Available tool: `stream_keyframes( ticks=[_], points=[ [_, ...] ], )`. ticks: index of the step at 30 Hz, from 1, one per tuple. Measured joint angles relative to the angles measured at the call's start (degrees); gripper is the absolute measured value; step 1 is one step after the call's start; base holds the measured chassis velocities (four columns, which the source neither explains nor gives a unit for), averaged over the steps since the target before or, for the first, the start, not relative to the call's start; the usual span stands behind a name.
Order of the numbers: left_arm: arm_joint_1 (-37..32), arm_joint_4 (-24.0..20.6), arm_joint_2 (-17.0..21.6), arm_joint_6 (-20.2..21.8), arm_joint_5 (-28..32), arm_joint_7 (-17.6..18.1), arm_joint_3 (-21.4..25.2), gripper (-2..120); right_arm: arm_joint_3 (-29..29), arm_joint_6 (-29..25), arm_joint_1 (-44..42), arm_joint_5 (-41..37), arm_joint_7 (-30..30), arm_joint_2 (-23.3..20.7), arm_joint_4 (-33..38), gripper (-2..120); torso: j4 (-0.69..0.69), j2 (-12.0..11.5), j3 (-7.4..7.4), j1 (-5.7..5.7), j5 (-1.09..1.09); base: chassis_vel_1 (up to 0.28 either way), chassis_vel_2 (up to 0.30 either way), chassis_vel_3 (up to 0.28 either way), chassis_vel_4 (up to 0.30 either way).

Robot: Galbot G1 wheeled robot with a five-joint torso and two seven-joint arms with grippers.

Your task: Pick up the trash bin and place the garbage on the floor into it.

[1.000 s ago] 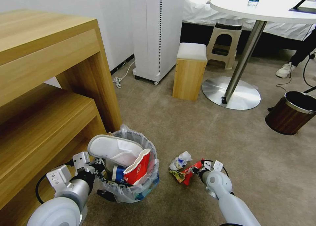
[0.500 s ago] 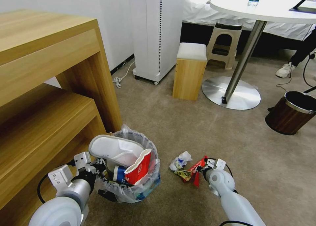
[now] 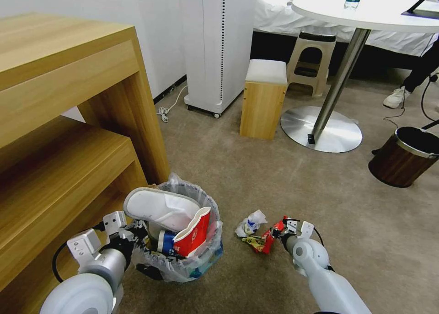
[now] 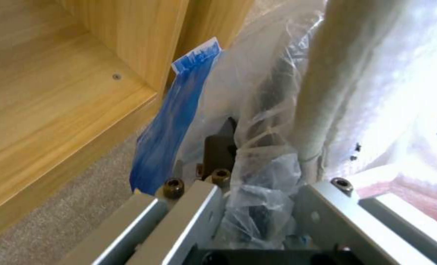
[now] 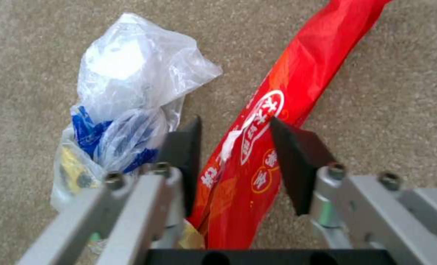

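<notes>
bins: two; trash bin (image 3: pixel 183 254) lower left of head frame, brown bin (image 3: pixel 404 156) at right edge
trash bin look: crinkly clear bag, holds one white slipper (image 3: pixel 157 207) and one red-white cup (image 3: pixel 192 238)
floor litter: three pieces, red wrapper (image 5: pixel 258 140), yellow-green wrapper and clear plastic bag (image 5: pixel 125 99), lower centre on carpet (image 3: pixel 274 181)
left gripper (image 4: pixel 258 162): clamped on trash bin rim
right gripper (image 5: pixel 236 147): fingers spread either side of red wrapper, not gripping it

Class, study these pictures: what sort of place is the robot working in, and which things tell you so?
Probably a hotel-style bedroom or a mock-up of one: a white-sheeted bed at the back, a wooden desk by the wall, beige carpet, and a used slipper in the trash bin.
</notes>
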State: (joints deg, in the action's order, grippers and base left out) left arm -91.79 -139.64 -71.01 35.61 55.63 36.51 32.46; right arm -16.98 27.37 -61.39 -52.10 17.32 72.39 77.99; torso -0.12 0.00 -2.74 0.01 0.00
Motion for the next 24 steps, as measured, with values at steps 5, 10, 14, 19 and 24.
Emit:
stream_keyframes(
  ticks=[5, 10, 14, 19, 24],
  points=[
    [-0.13, -0.03, -0.08, 0.0, -0.01, 0.01, -0.07, 1, -0.07, 0.54, 1.26, -0.59, 0.72, 0.93, -2.42, 61, 0.01, 0.0, 0.0, 0.0, 0.0, 0.0, 0.0, 0.0, 0.0],
    [-0.25, -0.11, -0.06, 0.0, -0.04, 0.04, 0.12, 1, 0.02, 1.1, 2.19, -0.67, 1.35, 1.67, -4.55, 76, 0.0, 0.0, 0.0, 0.0, 0.0, 0.0, 0.0, 0.0, 0.0],
    [-0.19, -0.12, -0.07, 0.0, -0.04, 0.07, 0.13, 1, 0.12, 1.15, 2.43, -0.57, 1.55, 1.75, -4.85, 65, 0.01, 0.0, 0.0, 0.0, 0.0, 0.0, 0.0, 0.0, 0.0],
    [-0.08, -0.02, -0.09, 0.0, -0.04, 0.1, 0.12, 1, 0.13, 1.16, 2.41, -0.44, 1.57, 1.43, -4.8, 48, 0.0, 0.0, 0.0, 0.0, 0.0, 0.0, 0.0, 0.0, 0.0],
    [0.11, 0.13, -0.09, 0.0, -0.04, 0.14, 0.0, 1, -0.01, 1.09, 2.21, -0.37, 1.57, 1.0, -4.5, 31, 0.0, 0.0, 0.0, 0.0, 0.0, 0.0, 0.0, 0.0, 0.0]
  ],
)
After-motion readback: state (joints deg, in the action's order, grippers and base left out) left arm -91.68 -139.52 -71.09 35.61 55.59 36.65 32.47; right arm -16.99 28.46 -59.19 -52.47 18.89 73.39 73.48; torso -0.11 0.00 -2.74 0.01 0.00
